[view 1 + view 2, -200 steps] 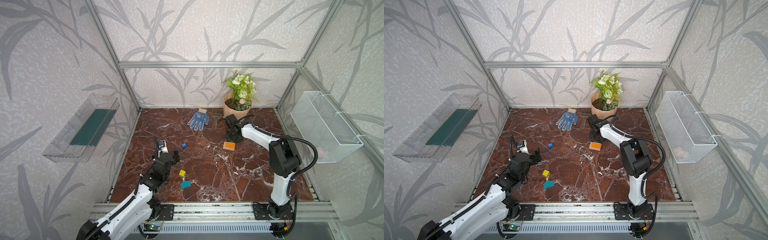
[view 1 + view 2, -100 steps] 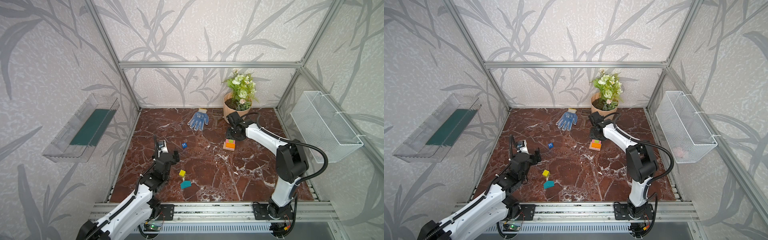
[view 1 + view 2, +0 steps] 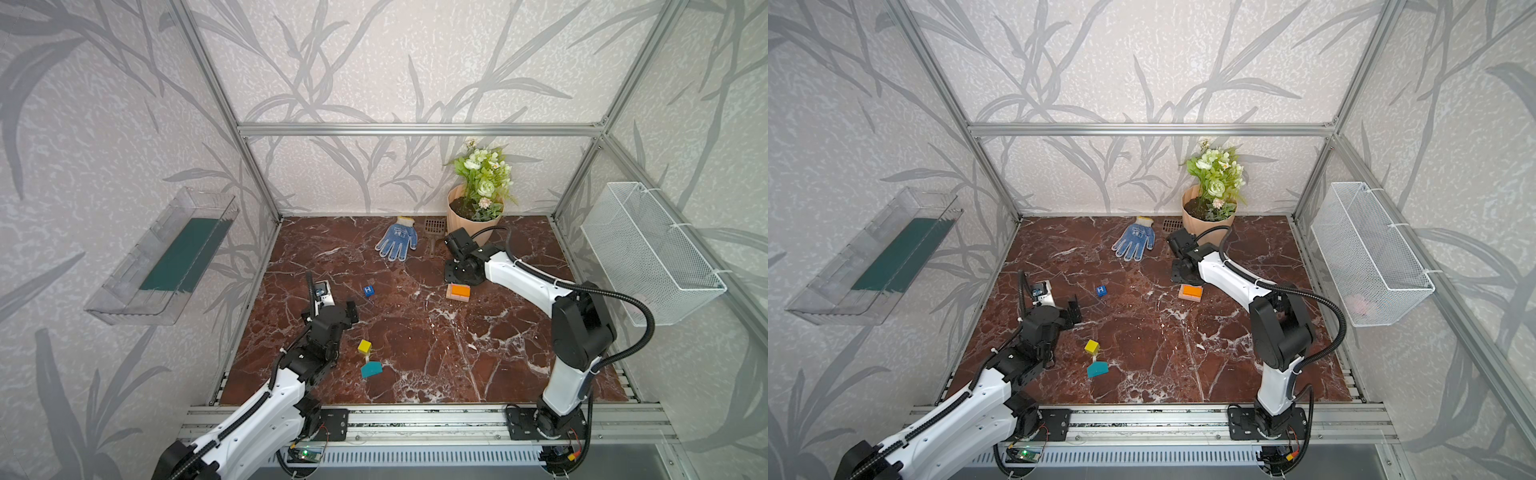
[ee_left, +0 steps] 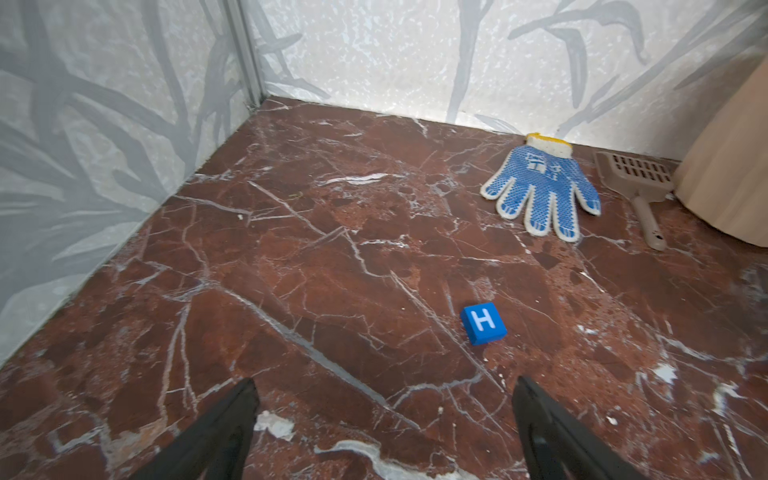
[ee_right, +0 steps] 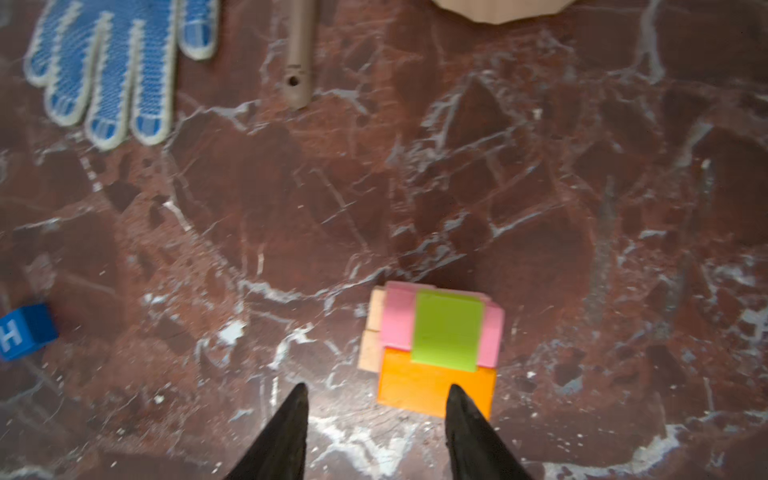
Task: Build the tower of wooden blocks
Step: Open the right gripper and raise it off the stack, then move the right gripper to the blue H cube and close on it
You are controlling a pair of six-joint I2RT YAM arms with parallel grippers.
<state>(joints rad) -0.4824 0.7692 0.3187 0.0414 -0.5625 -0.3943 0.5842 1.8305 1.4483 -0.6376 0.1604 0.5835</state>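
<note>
Teal piece: lower middle of both top views (image 3: 371, 369), lying loose on the marble floor (image 3: 436, 353). Not yet stacked.
Yellow cube: just above the teal piece in the frame (image 3: 364, 346), close beside it; contact between them cannot be confirmed. Loose.
Left gripper: left of centre (image 4: 386, 386), jaws spread wide and empty, above the floor. The left wrist view shows the blue cube ahead of the fingertips and apart from them.
Blue cube: centre-left in a top view (image 3: 368, 290), alone on the floor with its white "H" face up. Not yet placed.
Tower: right of centre in a top view (image 3: 458, 291). The right wrist view shows tan blocks at the bottom, with pink and orange blocks on them. A lime block lies on the pink one and meets the orange. It looks low and squat, and the edges do not line up exactly.
Right gripper: just beyond the tower toward the flowerpot (image 5: 377, 388), jaws parted with nothing between them.
Bystanders: glove (image 3: 397, 243), scoop (image 3: 434, 232) and flowerpot (image 3: 461, 212), upper centre by the back wall. They are clear of the work.
Done: the lower layers appear to be in place.
Left: judged to be the blue cube, the yellow cube and the teal piece, which must be fetched across the floor and set on top. Roughly midway through the task.
</note>
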